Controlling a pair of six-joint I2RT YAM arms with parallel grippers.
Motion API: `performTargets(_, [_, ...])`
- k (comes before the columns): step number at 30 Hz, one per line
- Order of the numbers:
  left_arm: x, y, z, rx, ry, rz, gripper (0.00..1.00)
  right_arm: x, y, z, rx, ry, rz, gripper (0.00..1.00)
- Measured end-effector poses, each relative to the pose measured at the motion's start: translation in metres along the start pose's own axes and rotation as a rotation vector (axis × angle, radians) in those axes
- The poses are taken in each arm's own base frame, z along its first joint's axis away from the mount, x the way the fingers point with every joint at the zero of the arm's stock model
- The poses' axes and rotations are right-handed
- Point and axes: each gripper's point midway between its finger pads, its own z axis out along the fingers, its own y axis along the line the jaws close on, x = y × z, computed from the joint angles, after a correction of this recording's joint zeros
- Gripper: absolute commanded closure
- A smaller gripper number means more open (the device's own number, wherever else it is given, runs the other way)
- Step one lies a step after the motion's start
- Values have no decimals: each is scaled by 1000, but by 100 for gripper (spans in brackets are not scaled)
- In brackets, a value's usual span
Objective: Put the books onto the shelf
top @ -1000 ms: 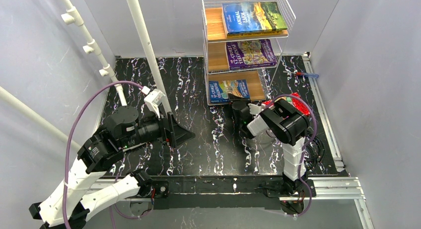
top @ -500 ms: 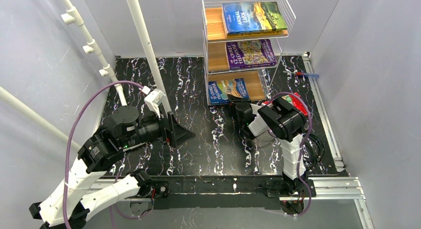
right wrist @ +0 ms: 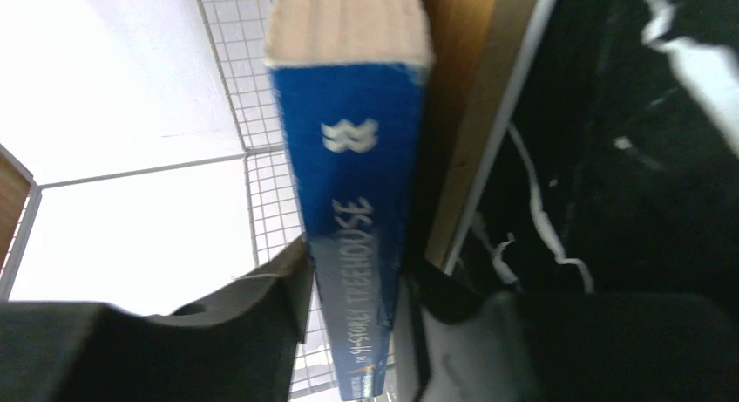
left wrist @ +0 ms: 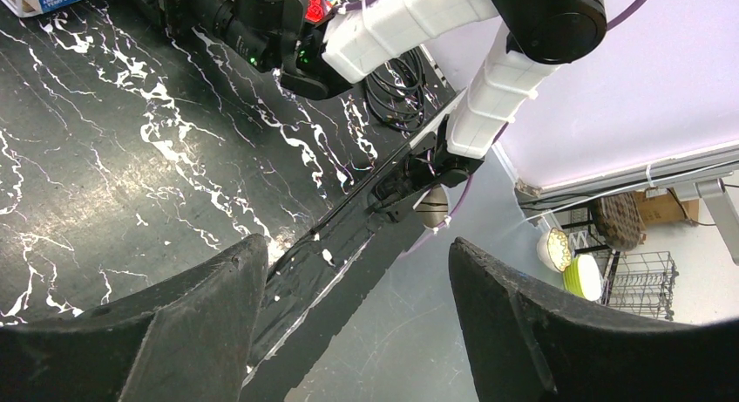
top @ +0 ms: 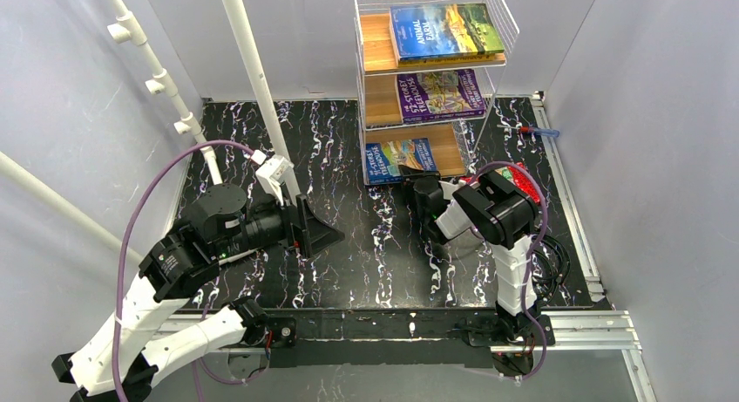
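1. so, your right gripper [right wrist: 357, 262] sits at the front of the lowest tier of the shelf [top: 377, 40], and the blue book [right wrist: 357, 158] runs straight between its two fingers.
2. in the right wrist view you see the book's spine standing on end in the frame. one finger [right wrist: 261, 297] lies against the spine's left side and the other sits close on its right.
3. your right fingers stand narrow, opening around the blue book, with a gap a little wider than that spine.
4. from the top view, the blue book lies flat on the left part of the bottom board [top: 449, 149]. its near edge is at the board's front, and your gripper meets it at the near right corner.
5. the "animal farm" book [top: 444, 29] lies flat on the top tier and the purple book [top: 440, 94] lies flat on the middle tier. both are well apart from either gripper.
6. the red book [top: 525, 182] lies on the table [top: 349, 245] just right of your right wrist, partly hidden behind the arm.
7. your left gripper [left wrist: 357, 249] hovers over the table's left side, well apart from the shelf. its fingers are spread wide with nothing between them.
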Motion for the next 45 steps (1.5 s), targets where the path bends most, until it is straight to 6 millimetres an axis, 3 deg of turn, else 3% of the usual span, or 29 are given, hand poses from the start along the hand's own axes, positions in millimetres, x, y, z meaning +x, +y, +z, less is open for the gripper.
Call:
performTargets(10, [-1,-1,0,4,-5,-3,27,14,17,-1,50,32,-26,22])
performTargets(13, [-1,-1,0,4,-5,-5,27,15,21,-2,62,34,-18,2])
performTargets(21, [-1,-2,0,9,-5,-5,27,15,26,-10,93,45,14,1])
performTargets(28, [-1,-4,1,20,-7,-6,27,11,6,-28,191,48,-47,1])
performTargets(31, [-2,-4,1,23,-6,-6,27,12,5,-30,203,61,-74,5])
performTargets(38, [-1,-4,2,24,-7,-9,27,16,-2,-33,227,101,-127,33])
performTargets(41, [1,-3,3,22,-4,-13,27,16,-6,-34,239,106,-137,36])
performTargets(45, [2,-2,4,22,2,-18,27,14,-11,-36,253,110,-170,57])
